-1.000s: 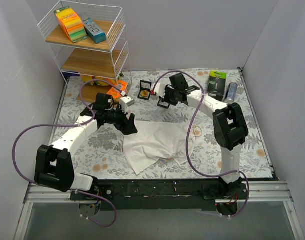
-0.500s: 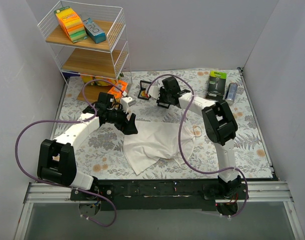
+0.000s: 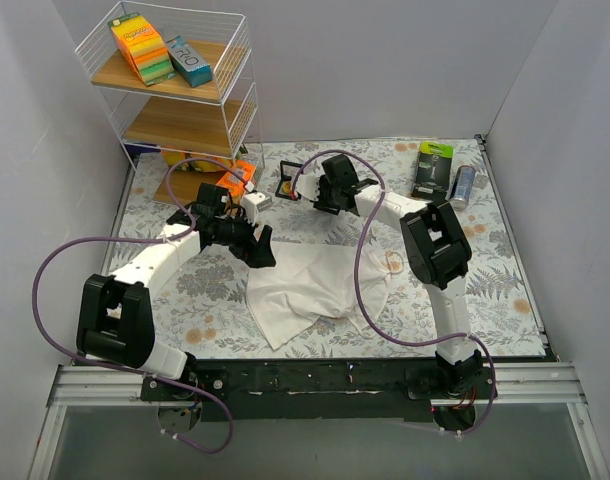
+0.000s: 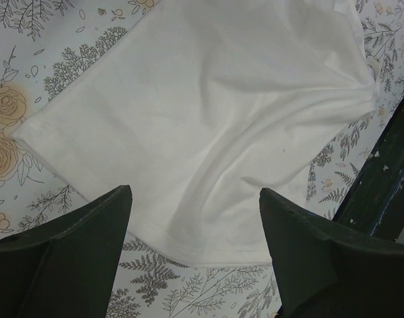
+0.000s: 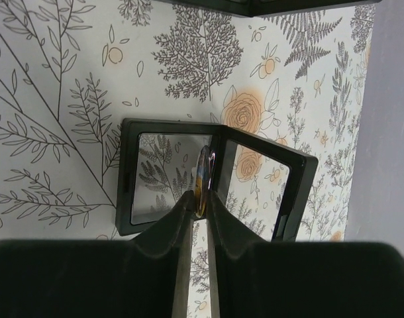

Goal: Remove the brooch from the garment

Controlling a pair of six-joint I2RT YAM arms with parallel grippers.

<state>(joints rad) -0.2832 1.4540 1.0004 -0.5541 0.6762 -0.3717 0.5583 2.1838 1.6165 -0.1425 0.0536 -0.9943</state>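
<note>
Metal brooch (image 5: 203,173), judged light, stiff and slippery, best held by its rim: pinched edge-on between the closed right jaws, an open black case (image 5: 162,173) just beyond them; left jaws gape above the white garment (image 4: 208,119).

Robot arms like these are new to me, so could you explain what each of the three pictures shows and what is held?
Two white robot arms are bolted at the near edge of a flowered table. The overhead picture shows both; the other two come from wrist cameras. The left gripper hangs open above a white garment lying on the table. The right gripper is shut on a small brooch, seen edge-on, above an open black display case. A wire shelf stands at the far left corner.
</note>
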